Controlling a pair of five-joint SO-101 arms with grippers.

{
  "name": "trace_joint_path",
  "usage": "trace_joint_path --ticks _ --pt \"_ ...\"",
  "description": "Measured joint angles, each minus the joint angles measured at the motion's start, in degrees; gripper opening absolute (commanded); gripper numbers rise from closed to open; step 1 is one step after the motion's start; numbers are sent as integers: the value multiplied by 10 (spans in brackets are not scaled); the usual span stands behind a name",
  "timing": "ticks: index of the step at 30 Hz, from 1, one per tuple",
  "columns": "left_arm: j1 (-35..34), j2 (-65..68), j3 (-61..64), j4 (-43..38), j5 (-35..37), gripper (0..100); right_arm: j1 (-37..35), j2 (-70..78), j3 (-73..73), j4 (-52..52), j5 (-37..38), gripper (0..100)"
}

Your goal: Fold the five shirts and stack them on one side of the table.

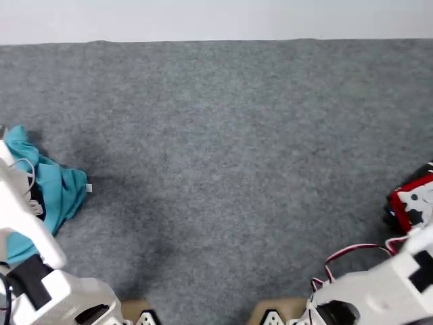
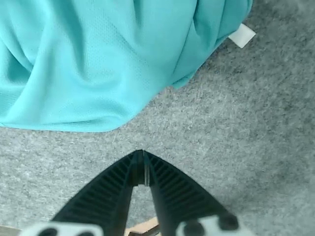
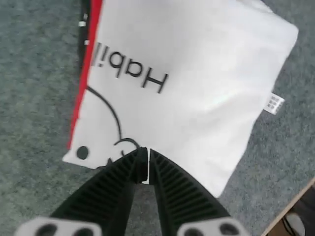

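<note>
Starting at 9 o'clock in the high view: the teal shirt [image 1: 57, 193] lies crumpled and unfolded at the table [image 1: 223, 135] edge, partly under my left arm [image 1: 27, 223]. The left gripper [image 2: 141, 158] is closed tip to tip with nothing in it, over bare grey surface just beside the shirt's loose edge. A white tag [image 2: 241, 35] pokes out at one corner.

At about 4 o'clock sits the folded pile [image 1: 409, 203]: a white shirt [image 3: 197, 83] on top of a red shirt [image 3: 91, 44], with darker cloth under that, count unclear. The right gripper [image 3: 143, 156] is closed too, tips over the white shirt's near edge. It doesn't nip cloth, but I can't tell whether it touches.

Step in hand, my read: fetch the teal one for folding. To do it well:
- Open the left jaws wide first, since closed tips would only shove the cloth.
- Go for a single layer at the hem or the tag corner, not the bunched folds, or I lift a wad that won't spread.
- Pinch low against the table and drag slowly toward 3 o'clock into the middle, so it lies out flat.
- Keep the right side clear of the pile so the top shirt isn't pulled askew, then bring it over to pin the opposite corner.

The knit looks thin and slippery, so I expect some sliding.
</note>
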Motion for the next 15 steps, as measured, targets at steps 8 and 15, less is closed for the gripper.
trace_joint_path --ticks 8,15 --pt "8 -34 6 0 8 3 -75 -90 0 0 17 10" --pt "86 -179 12 0 33 3 -106 -198 105 0 62 10"
